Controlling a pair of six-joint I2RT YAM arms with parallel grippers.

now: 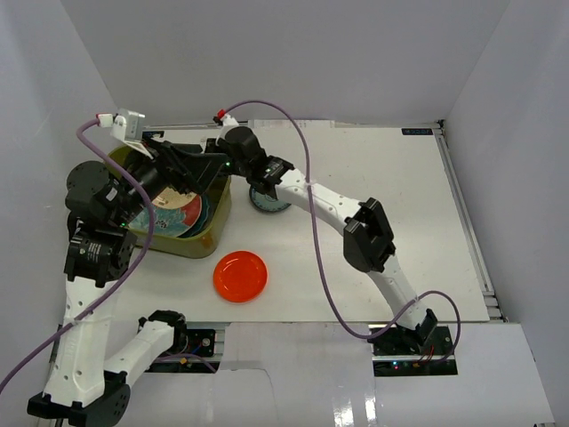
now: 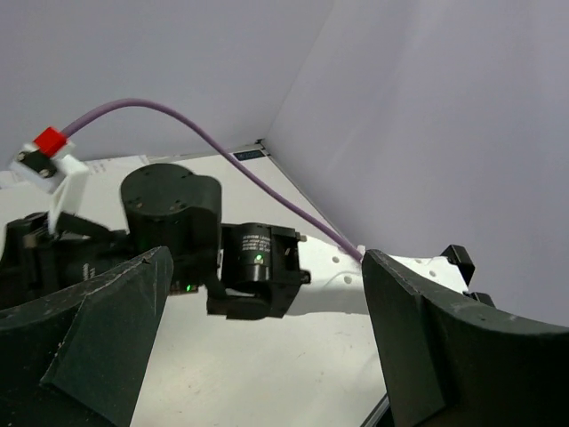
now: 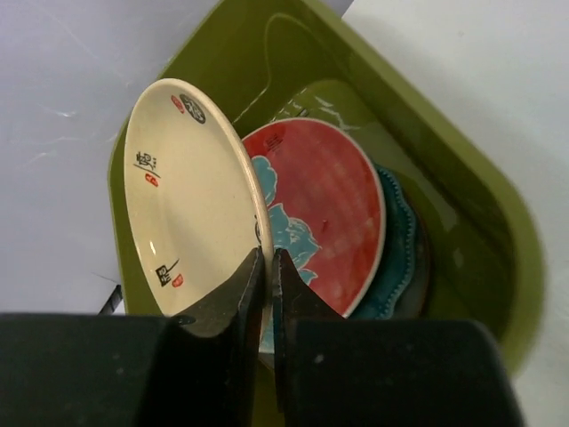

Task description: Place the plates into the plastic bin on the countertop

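Right jaws pinch a cream round plate, upright in the olive-green plastic bin. Left jaws stand spread, empty.

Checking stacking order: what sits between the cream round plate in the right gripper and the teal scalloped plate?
The round red-teal patterned plate, shown in the right wrist view.

Not much legible here tbh. The cream plate has brush-style characters in black plus little red seal stamps, near its top edge, mid-left and down low, but I can't make out what they say. A black motor has tiny white print, too small to read. Same story for the dark sticker at the table's far edge.
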